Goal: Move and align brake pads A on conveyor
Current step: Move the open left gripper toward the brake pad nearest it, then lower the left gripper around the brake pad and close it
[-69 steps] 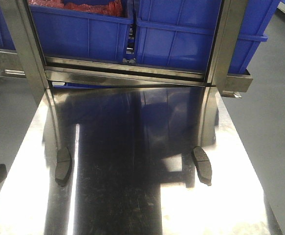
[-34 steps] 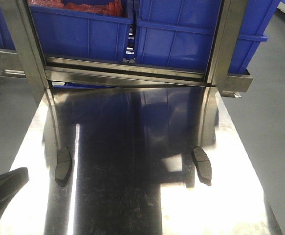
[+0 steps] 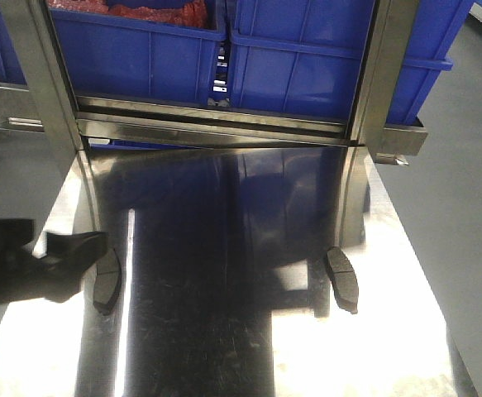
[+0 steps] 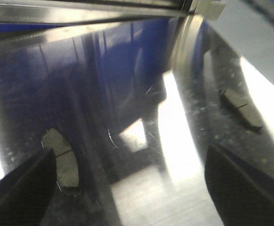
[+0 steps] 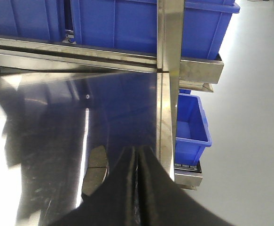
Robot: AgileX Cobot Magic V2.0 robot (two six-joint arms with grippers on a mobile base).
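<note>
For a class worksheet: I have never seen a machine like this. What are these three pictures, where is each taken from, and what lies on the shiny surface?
This is a robot with two arms. One picture is the front-facing view over a steel table; the other two come from cameras on its wrists. Two dark crescent brake pads lie on the table, in front of blue bins: the left pad and the right pad. The left fingers stand wide open near the left pad, holding nothing. The right fingers are pressed shut and empty, close to the right pad.
</note>
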